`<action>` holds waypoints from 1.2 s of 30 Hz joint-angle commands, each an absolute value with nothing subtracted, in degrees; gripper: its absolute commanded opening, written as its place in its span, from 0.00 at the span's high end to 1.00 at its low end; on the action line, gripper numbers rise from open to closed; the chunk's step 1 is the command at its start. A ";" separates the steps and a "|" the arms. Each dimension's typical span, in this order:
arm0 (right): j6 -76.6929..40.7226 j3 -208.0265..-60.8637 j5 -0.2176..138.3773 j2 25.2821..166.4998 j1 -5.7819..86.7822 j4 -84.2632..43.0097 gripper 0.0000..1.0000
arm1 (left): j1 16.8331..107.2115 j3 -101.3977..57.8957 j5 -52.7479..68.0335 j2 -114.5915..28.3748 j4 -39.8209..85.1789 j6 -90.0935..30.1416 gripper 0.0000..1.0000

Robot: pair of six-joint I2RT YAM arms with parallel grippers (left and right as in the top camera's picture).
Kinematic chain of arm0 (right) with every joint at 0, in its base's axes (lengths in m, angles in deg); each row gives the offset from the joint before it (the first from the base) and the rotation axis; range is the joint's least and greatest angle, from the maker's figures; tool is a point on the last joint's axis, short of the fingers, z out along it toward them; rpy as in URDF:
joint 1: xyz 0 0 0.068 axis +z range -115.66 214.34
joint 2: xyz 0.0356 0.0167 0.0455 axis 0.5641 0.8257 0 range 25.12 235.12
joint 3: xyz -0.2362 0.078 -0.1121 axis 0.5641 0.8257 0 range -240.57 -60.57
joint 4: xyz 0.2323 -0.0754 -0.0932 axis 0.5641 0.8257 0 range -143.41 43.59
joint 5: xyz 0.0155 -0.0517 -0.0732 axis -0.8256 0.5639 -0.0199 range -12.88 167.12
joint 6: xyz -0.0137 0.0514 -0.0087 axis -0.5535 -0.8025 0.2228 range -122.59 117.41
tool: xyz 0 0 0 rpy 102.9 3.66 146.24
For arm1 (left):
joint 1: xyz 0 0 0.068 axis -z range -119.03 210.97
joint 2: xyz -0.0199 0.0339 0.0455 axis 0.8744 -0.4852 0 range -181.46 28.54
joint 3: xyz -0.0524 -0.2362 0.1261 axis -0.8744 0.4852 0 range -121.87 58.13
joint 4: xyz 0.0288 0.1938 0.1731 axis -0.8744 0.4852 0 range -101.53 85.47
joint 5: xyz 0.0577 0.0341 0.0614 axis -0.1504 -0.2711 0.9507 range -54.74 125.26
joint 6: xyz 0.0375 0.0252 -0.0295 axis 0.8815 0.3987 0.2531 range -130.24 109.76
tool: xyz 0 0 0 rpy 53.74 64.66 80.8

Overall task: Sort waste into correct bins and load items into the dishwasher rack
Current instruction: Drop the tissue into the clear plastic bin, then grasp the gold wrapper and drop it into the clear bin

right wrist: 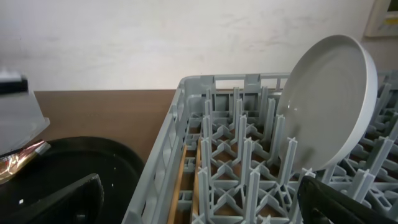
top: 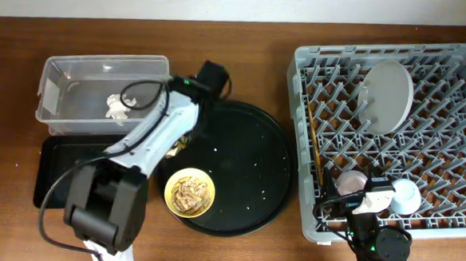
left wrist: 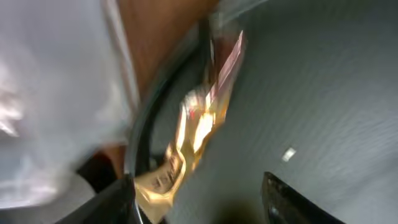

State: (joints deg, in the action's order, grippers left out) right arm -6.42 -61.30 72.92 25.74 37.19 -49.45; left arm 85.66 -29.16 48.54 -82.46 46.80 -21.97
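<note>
The crumpled gold foil wrapper (left wrist: pixel 196 127) lies on the left rim of the large round black tray, and shows beside my left arm in the overhead view (top: pixel 181 146). My left gripper (left wrist: pixel 205 202) is open, its fingers on either side of the wrapper's near end, which lies against the left finger. The clear tub (top: pixel 60 69) holds the white tissue (top: pixel 118 107). The yellow bowl (top: pixel 190 192) holds brownish scraps. The grey rack (top: pixel 317 59) holds the upright pale plate (top: pixel 388 95), the chopsticks (top: pixel 314 147), a pink cup (top: pixel 352 182) and a pale cup (top: pixel 407 195). My right gripper (right wrist: pixel 205 205) is open and empty over the rack's front.
The shallow black tray (top: pixel 55 173) lies in front of the clear tub, left of the large round black tray (top: pixel 252 139). The yellow bowl sits on the round tray's front left. The round tray's right edge meets the rack's left side.
</note>
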 commanded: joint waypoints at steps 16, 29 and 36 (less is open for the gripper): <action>-6.01 -60.89 72.61 25.30 36.88 -49.42 0.01 | 81.81 -28.90 40.71 -72.32 41.68 -19.04 1.00; -6.01 -60.89 72.61 25.30 36.88 -49.42 0.02 | 64.46 -40.85 34.70 -70.42 48.07 -26.47 0.17; -6.01 -60.89 72.61 25.30 36.88 -49.42 0.02 | 85.35 -37.82 37.67 -64.87 68.35 -35.84 0.36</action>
State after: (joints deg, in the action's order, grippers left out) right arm -6.40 -61.30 72.92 25.70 37.19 -49.45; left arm 75.61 -40.96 29.83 -64.30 66.73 -27.15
